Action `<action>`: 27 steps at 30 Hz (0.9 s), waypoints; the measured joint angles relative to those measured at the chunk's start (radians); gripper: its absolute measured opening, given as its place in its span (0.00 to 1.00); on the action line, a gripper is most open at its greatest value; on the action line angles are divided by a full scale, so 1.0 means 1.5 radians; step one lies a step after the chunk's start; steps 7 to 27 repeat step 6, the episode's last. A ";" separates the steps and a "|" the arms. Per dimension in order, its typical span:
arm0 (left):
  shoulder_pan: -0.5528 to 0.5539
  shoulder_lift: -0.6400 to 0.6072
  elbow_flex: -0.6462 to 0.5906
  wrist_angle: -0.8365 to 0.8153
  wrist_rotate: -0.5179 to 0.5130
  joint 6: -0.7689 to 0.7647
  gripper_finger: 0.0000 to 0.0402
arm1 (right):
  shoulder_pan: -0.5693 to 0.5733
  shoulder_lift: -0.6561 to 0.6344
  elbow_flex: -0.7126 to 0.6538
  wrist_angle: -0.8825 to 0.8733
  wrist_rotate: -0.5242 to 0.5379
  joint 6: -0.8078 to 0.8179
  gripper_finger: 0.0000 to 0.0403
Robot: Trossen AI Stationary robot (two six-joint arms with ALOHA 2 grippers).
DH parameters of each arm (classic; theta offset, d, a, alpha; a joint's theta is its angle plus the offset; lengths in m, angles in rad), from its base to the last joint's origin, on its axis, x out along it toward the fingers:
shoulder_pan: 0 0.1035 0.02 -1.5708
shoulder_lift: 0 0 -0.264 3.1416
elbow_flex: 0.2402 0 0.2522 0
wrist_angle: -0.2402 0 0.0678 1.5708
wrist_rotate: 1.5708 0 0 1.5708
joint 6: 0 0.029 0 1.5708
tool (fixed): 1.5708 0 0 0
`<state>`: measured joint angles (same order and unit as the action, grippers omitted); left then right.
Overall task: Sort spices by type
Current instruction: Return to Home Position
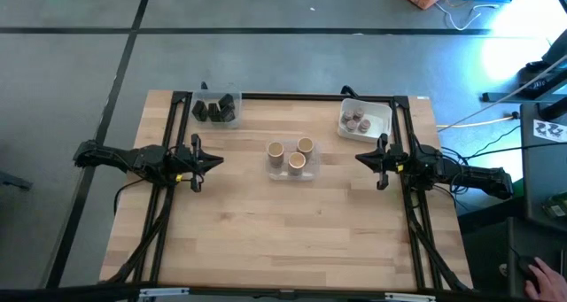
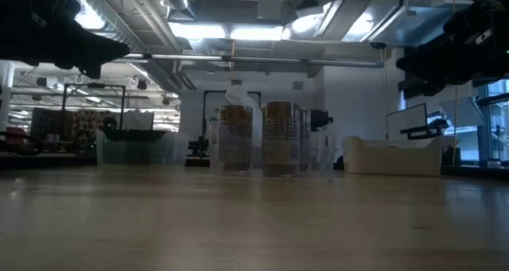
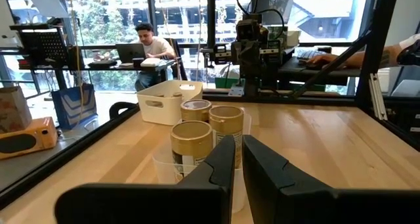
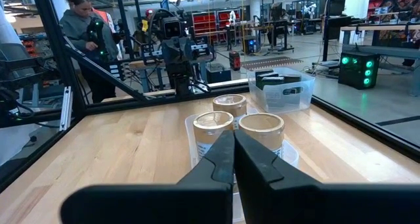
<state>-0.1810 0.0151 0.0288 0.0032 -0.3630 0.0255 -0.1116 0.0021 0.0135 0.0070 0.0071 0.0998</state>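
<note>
Three tan cylinders with pale tops (image 1: 293, 156) stand upright in a clear tub at the table's middle; they also show in the low view (image 2: 262, 137) and in both wrist views (image 3: 210, 129) (image 4: 239, 122). Dark blocky jars (image 1: 215, 110) sit in a clear tub at the far left (image 4: 279, 79). Small grey-brown jars (image 1: 356, 120) sit in a white tub (image 3: 169, 99) at the far right. My left gripper (image 1: 215, 159) (image 3: 239, 148) hovers left of the cylinders, shut and empty. My right gripper (image 1: 359, 158) (image 4: 233, 140) hovers to their right, also shut and empty.
A black frame (image 1: 292, 96) runs along the table's far, left and right edges. Bare wood (image 1: 283, 231) stretches from the tubs to the near edge. People sit and stand at desks beyond the table (image 3: 152, 43) (image 4: 85, 33). A hand rests on a mouse off the table (image 1: 542, 274).
</note>
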 joint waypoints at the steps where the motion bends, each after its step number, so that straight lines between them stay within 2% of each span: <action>1: 0.000 0.000 0.000 0.000 0.000 -0.001 0.05 | 0.000 0.000 0.000 0.000 0.000 0.000 0.03; 27: 0.000 0.000 0.000 0.000 0.000 0.000 0.05 | 0.000 0.000 0.000 0.000 0.000 0.000 0.03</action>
